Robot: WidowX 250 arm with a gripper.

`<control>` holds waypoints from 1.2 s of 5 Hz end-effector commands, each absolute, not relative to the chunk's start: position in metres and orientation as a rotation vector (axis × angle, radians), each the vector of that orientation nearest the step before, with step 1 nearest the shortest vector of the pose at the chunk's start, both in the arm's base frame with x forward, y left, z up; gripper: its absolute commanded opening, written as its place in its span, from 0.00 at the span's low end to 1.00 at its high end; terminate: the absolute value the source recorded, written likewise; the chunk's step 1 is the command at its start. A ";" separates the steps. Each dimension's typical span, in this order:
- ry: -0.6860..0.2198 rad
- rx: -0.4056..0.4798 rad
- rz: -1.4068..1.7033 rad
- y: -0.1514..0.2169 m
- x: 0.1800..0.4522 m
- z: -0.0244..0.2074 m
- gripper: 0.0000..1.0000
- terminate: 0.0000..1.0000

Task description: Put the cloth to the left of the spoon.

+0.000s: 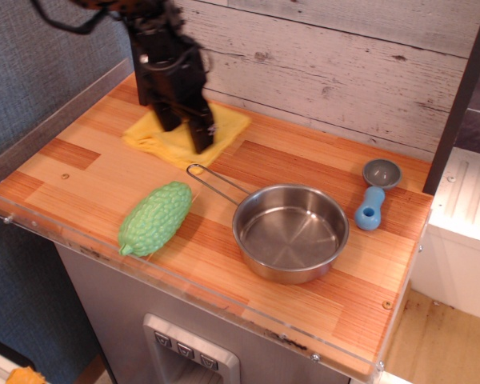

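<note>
The yellow cloth (230,122) lies rumpled on the wooden counter (80,172) at the back, left of centre, near the plank wall. My black gripper (184,133) stands on it, fingers pointing down and gripping it; the arm covers the cloth's middle. The spoon (371,205), with a light-blue handle and a grey bowl, lies at the far right, well apart from the cloth. The steel pan sits between them, nearer the front.
A steel pan (290,233) with a wire handle (212,181) sits centre-right; the handle ends just below the cloth. A bumpy green gourd (154,218) lies front left. A clear plastic rim (184,282) runs along the counter's front and left edges.
</note>
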State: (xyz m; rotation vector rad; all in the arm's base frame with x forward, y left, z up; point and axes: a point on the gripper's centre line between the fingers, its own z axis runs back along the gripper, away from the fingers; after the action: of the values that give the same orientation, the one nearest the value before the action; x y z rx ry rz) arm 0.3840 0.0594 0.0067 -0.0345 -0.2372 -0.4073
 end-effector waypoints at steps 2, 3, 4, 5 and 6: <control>-0.188 0.053 -0.285 0.024 0.374 0.028 1.00 0.00; -0.236 0.121 -0.134 0.031 0.357 0.068 1.00 0.00; -0.302 0.160 -0.063 0.028 0.345 0.105 1.00 0.00; -0.343 0.156 -0.047 0.025 0.338 0.125 1.00 0.00; -0.346 0.132 -0.052 0.018 0.318 0.143 1.00 0.00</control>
State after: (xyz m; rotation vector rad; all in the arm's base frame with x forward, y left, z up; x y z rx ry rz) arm 0.3166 0.0272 0.1306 0.1228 -0.3004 -0.0416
